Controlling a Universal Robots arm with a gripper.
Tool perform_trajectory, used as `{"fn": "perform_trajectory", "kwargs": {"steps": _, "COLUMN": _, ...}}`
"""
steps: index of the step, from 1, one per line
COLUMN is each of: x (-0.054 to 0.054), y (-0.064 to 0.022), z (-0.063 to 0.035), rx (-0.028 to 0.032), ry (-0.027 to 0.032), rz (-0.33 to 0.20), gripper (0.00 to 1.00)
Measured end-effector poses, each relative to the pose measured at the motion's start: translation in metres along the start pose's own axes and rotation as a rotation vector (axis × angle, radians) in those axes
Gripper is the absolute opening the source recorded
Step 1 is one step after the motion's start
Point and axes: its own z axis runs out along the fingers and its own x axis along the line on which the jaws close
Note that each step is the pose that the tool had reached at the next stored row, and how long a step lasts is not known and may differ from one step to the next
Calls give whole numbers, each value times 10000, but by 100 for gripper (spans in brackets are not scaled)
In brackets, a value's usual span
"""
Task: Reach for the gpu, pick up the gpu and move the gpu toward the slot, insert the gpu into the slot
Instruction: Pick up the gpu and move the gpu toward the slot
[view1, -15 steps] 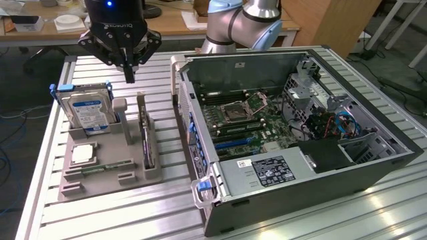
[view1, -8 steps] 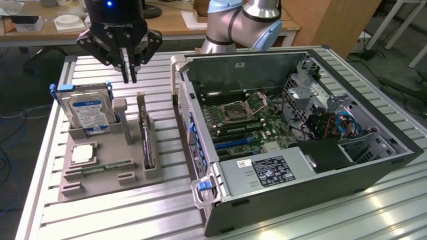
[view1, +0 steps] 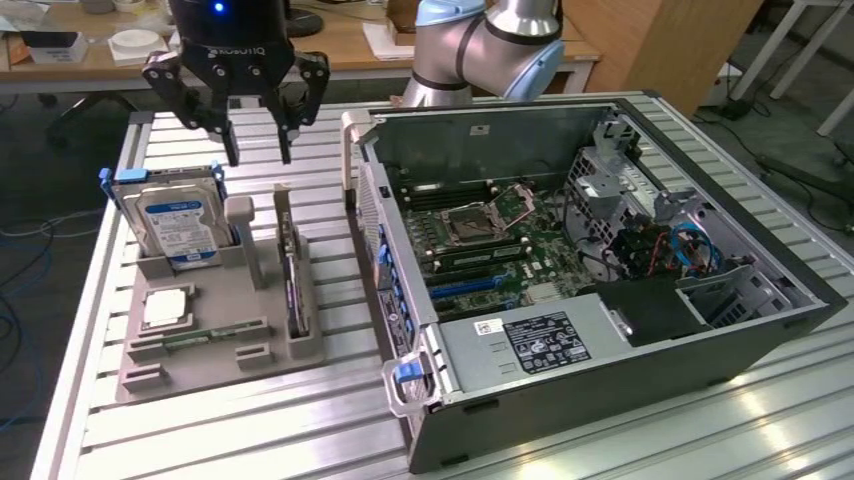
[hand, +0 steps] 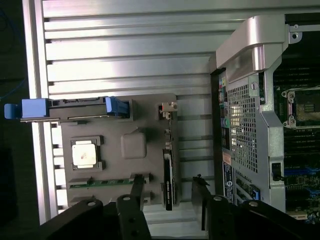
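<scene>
- Gripper (view1: 258, 158): fingers spread wide, empty, hanging above the holder's (view1: 247, 300) far end.
- Gpu (view1: 291, 285): on edge in the holder, toward the surface's (view1: 200, 440) edge on the exterior view's left. Probably light, stiff, fragile; pinch its flat faces near the top edge.

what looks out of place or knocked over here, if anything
Nothing stands out. The gpu stands on edge in its holder, the hard drive upright beside it, and the open gripper hangs above them holding nothing.

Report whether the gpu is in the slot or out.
Out. The gpu stands on edge in the grey holder outside the case; the open hand hangs above it, holding nothing.
</scene>
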Motion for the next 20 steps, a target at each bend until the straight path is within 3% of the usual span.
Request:
{"fn": "perform_trajectory", "kwargs": {"steps": 4, "x": 6, "y": -1, "z": 1, "rx": -1, "ry": -12, "rz": 0, "gripper": 58}}
{"fn": "perform_trajectory", "kwargs": {"steps": 5, "x": 5, "y": -2, "z": 3, "rx": 9, "ry": -11, "rz": -33, "gripper": 65}}
{"fn": "perform_trajectory", "kwargs": {"steps": 10, "x": 6, "y": -7, "z": 49, "rx": 34, "ry": 99, "rz": -691, "gripper": 65}}
{"fn": "perform_trajectory", "kwargs": {"steps": 20, "x": -3, "y": -133, "z": 225, "rx": 33, "ry": 107, "rz": -801, "gripper": 65}}
